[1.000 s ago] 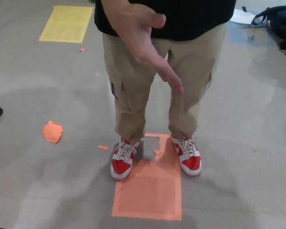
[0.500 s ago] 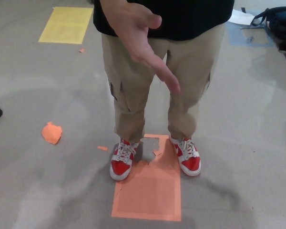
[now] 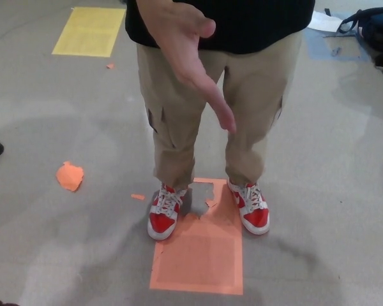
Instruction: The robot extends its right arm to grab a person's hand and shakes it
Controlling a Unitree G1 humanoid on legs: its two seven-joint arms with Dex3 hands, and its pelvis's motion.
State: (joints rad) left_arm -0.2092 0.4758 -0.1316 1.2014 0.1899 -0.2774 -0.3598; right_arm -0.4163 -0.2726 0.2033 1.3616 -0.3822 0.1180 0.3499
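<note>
Person's hand (image 3: 186, 54): offered open at upper centre of the head view, palm turned sideways, thumb up near the dark shirt, fingers together and slanting down toward the right and the near side. Long axis: diagonal, wrist far and high, fingertips near and low, over the tan trousers (image 3: 179, 127).

Robot's hands: only the tip of the left shows, so fingers wide or closed cannot be told. Which arm is nearer cannot be judged; by the task the right must come in from the right edge and rise to meet the palm.

Floor: orange sheet (image 3: 201, 255) under red shoes (image 3: 163, 217); yellow sheet (image 3: 88, 30) far left.

Cut off: person above the waist, forearm at the top edge. Dark sliver at bottom left is the tip of the robot's left hand.
</note>
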